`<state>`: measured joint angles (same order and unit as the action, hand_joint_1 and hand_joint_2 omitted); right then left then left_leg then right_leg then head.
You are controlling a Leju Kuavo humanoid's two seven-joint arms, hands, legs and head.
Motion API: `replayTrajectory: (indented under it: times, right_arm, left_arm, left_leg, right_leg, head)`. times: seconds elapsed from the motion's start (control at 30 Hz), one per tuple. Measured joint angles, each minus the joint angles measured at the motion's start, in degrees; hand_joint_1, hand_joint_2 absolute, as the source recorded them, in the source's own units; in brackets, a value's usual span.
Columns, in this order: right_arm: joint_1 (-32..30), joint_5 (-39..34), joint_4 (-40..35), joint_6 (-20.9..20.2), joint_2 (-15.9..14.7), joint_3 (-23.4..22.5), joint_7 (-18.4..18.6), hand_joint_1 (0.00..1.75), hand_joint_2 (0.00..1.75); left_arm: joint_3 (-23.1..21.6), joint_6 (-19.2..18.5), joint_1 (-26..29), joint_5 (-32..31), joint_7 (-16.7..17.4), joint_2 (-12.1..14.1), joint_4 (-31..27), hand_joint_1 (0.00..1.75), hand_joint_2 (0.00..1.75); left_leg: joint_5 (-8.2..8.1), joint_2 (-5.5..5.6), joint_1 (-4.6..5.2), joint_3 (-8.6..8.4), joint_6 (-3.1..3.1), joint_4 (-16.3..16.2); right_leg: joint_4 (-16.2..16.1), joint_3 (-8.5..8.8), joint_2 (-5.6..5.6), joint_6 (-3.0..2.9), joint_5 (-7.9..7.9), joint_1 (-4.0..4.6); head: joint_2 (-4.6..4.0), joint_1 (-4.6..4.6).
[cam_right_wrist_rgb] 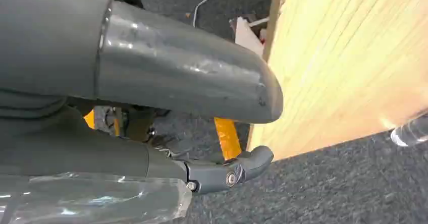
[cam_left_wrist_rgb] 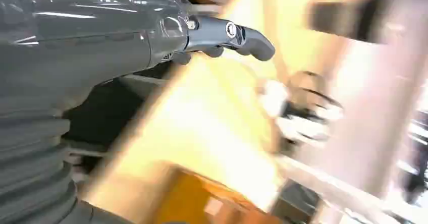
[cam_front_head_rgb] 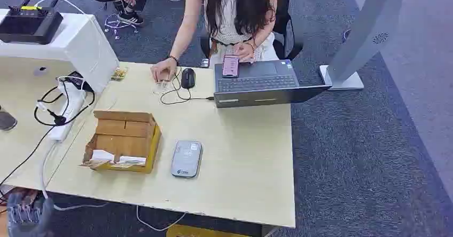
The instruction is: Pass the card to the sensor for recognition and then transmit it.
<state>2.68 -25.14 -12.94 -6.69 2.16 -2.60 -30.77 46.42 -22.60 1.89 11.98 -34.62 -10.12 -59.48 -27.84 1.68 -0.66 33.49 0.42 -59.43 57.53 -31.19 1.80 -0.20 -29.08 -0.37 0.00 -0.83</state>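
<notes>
An open cardboard box [cam_front_head_rgb: 124,140] sits on the left part of the light wooden table [cam_front_head_rgb: 240,162], with white cards [cam_front_head_rgb: 115,158] lying at its near edge. Just right of the box lies the sensor [cam_front_head_rgb: 186,158], a flat grey device. My left hand [cam_front_head_rgb: 26,213] hangs low beside the table's near left corner. In the blurred left wrist view, the left hand [cam_left_wrist_rgb: 166,37] has its fingers stretched out and holds nothing, with the table [cam_left_wrist_rgb: 202,123] beyond it. My right hand [cam_right_wrist_rgb: 176,77] is below the table's edge [cam_right_wrist_rgb: 323,82], fingers apart and empty.
A person sits at the far side with a phone [cam_front_head_rgb: 231,65] over a laptop [cam_front_head_rgb: 262,82], the other hand near a black mouse [cam_front_head_rgb: 188,78]. A power strip with cables [cam_front_head_rgb: 64,111] and a white cabinet with a router [cam_front_head_rgb: 31,22] stand at the left. Grey carpet [cam_front_head_rgb: 363,157] lies to the right.
</notes>
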Motion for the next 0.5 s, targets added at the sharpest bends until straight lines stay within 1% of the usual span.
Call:
replayTrajectory:
  times: [0.07,0.13,0.27,0.37,0.5]
  right_arm:
    - [0.1,-0.1,0.1,-0.2,0.0,-0.1,0.0,0.00,0.00]
    - [0.2,-0.2,0.3,-0.2,0.0,-0.2,0.1,0.00,0.00]
    - [0.4,-0.2,0.4,-0.2,0.0,-0.4,0.2,0.00,0.00]
    - [0.7,0.0,0.5,-0.2,0.0,-0.4,0.4,0.00,0.00]
    - [1.1,0.5,0.6,-0.2,0.0,-0.4,0.8,0.00,0.00]
  left_arm:
    - [-0.1,-0.9,0.2,-0.9,-0.4,-0.7,-3.6,0.00,1.75]
    - [-0.9,-0.5,0.4,-1.8,-0.4,-1.5,-7.6,0.00,1.75]
    - [-4.1,2.7,0.2,-4.3,-0.4,-1.5,-14.4,0.00,1.75]
    - [-7.0,5.7,-0.6,-7.9,0.3,-0.8,-17.9,0.00,1.75]
    - [-11.0,8.8,-3.1,-13.9,2.3,1.1,-19.5,0.00,1.75]
  left_leg:
    - [0.01,0.00,-0.01,0.00,-0.02,0.0]
    - [0.02,0.02,0.00,0.02,-0.02,0.0]
    - [0.01,0.01,0.02,0.02,-0.02,0.0]
    - [0.02,0.00,0.01,0.00,-0.02,0.0]
    - [0.08,0.02,0.01,-0.01,-0.04,0.0]
  right_leg:
    - [0.0,-0.02,0.00,0.00,0.00,0.00]
    - [0.0,-0.03,-0.01,0.00,0.00,0.00]
    - [0.0,-0.03,-0.01,0.01,0.00,0.00]
    - [0.0,-0.03,0.01,0.00,0.01,-0.01]
    - [0.0,-0.02,-0.01,-0.04,0.05,-0.01]
  head:
    - [0.00,-0.04]
    - [0.00,0.07]
    - [0.00,0.07]
    - [0.00,0.07]
    - [0.00,0.07]
